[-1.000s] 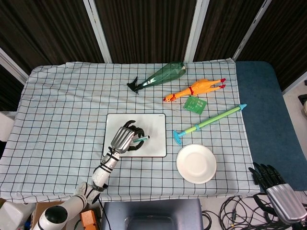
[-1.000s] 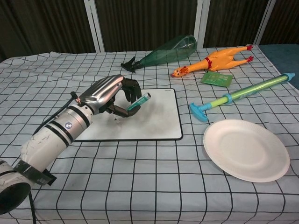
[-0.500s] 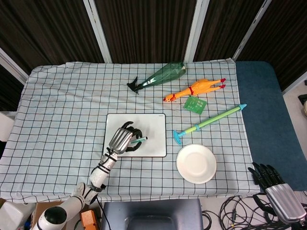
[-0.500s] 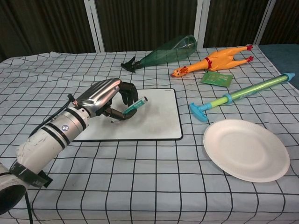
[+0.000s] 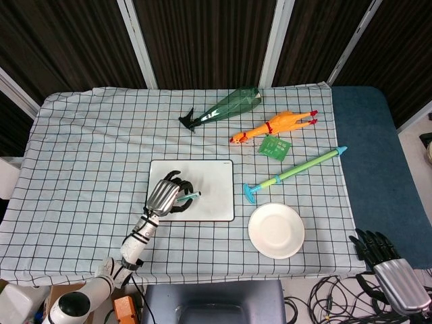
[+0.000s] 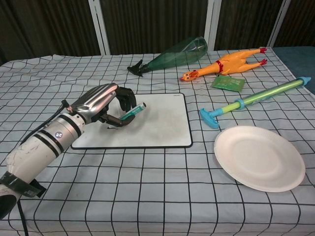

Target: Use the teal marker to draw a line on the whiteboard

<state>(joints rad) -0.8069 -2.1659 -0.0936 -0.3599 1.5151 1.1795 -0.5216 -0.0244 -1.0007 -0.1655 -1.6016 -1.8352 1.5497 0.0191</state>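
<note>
The white whiteboard (image 5: 209, 179) (image 6: 162, 123) lies flat on the checked cloth near the table's middle. My left hand (image 5: 164, 194) (image 6: 101, 103) hovers over the board's left part and grips the teal marker (image 5: 190, 196) (image 6: 132, 111), whose back end sticks out to the right while its tip points down toward the board. Whether the tip touches the surface cannot be told. My right hand (image 5: 388, 263) hangs off the table at the lower right of the head view, fingers spread and holding nothing.
A white paper plate (image 5: 275, 230) (image 6: 259, 157) sits right of the board. Behind lie a teal-green pump toy (image 5: 297, 171) (image 6: 253, 98), an orange rubber chicken (image 5: 273, 126) (image 6: 224, 64), a green card (image 5: 274, 146) and a green bottle (image 5: 226, 106) (image 6: 174, 53).
My left hand has slid leftward across the board with the marker, from the board's middle to its left part. The right hand has stayed still.
</note>
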